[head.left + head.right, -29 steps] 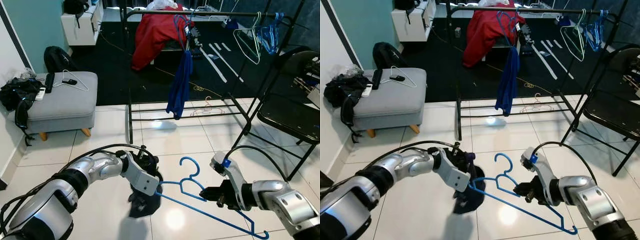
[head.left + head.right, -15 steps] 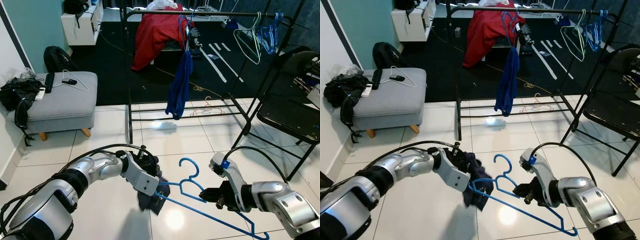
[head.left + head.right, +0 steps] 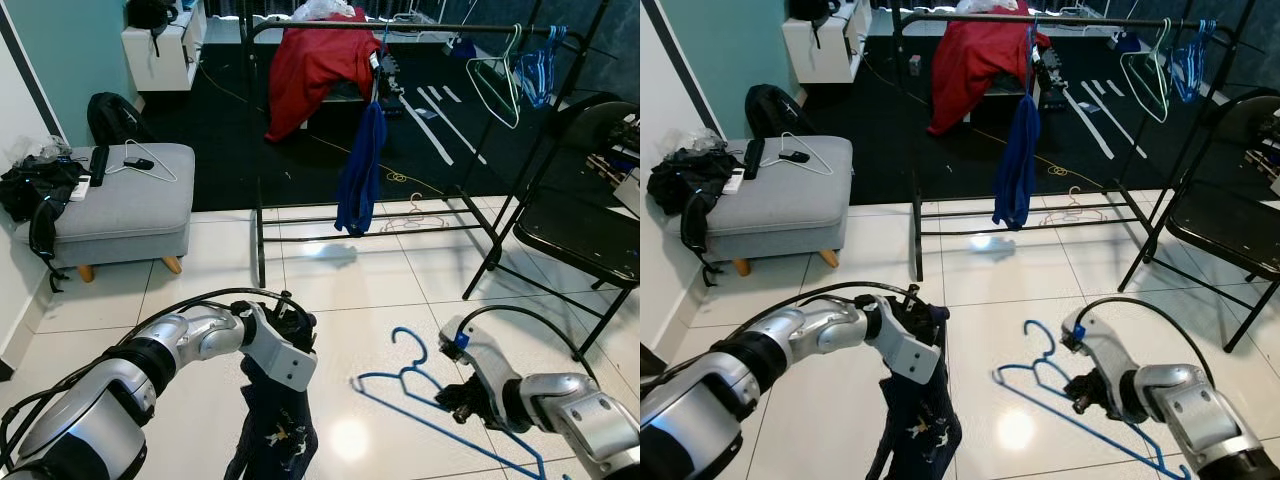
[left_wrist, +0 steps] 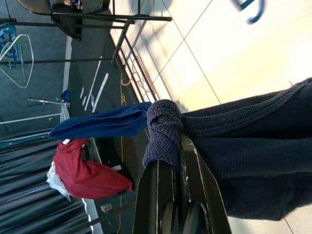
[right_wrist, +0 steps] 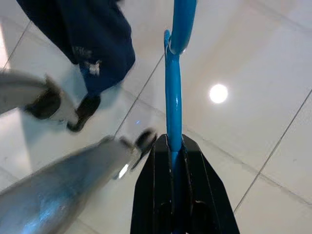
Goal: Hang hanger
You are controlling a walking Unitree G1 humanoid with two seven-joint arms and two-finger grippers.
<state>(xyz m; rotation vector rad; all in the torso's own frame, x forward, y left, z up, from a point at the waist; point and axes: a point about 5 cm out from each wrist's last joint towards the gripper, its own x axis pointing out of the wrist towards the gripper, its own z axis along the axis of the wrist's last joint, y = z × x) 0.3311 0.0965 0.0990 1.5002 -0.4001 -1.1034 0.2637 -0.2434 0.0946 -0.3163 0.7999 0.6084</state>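
Blue plastic, the hanger [image 3: 432,405] sits clamped in my right gripper [image 3: 462,401], fingers closed tight on it, low over the white floor tiles [image 3: 370,290]. Its long bar runs diagonally from near my left arm toward my lower right, hook upward. My left gripper [image 3: 285,345] pinches a dark navy garment [image 3: 272,432] that hangs down. I can read no writing.

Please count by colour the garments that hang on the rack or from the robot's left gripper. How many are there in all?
Red garment: 0
Blue garment: 1
Dark navy garment, held by the left gripper: 1
Total: 2
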